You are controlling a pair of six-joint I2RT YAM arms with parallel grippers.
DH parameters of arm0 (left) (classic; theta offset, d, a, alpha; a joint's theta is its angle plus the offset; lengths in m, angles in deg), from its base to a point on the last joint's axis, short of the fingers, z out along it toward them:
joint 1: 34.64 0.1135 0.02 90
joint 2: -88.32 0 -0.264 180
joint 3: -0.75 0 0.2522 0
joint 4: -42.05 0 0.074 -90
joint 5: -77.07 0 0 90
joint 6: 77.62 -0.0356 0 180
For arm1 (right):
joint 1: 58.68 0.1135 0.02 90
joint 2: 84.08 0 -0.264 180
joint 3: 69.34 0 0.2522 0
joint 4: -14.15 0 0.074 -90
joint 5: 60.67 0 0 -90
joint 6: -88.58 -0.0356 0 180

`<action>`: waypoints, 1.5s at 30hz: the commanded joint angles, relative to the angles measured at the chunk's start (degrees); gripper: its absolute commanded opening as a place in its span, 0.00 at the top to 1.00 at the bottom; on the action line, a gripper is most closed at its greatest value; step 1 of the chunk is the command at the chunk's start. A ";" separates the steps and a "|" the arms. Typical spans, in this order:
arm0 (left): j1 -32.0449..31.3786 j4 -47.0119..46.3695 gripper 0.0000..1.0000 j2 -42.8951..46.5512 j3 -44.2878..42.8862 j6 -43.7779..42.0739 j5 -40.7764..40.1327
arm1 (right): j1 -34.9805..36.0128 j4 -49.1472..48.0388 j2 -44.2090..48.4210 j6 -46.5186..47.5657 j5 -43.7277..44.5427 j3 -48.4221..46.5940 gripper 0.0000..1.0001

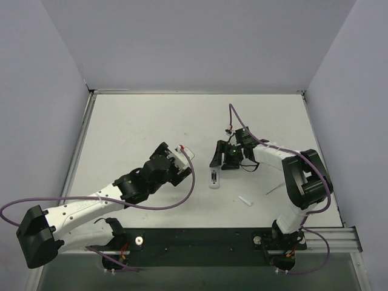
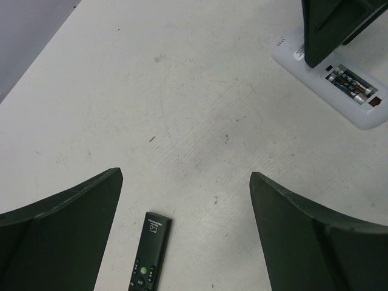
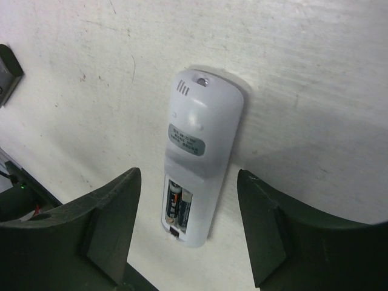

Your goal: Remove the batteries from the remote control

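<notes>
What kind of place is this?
Probably a robot test lab: a white table boxed in by plain grey walls, a left arm and right arm bolted at its edge, and an opened white remote.

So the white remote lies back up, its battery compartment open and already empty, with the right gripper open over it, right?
Not empty. The right wrist view shows both batteries sitting side by side in the open compartment of the white remote. The rest holds: it lies back up with the right gripper open over it.

Two dark batteries lie side by side in the open compartment of the face-down white remote.
</notes>
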 commanded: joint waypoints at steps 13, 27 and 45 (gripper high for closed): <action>17.40 11.53 0.05 -16.49 -10.26 12.55 -0.06 | -2.24 7.73 22.96 3.20 6.15 7.12 0.27; 45.42 15.40 0.33 -25.64 -13.69 29.77 9.70 | -3.82 4.56 32.90 0.92 1.75 11.17 0.28; 49.67 22.60 0.57 -24.50 -12.19 30.40 7.25 | -4.53 4.03 36.16 -0.22 -0.80 12.31 0.28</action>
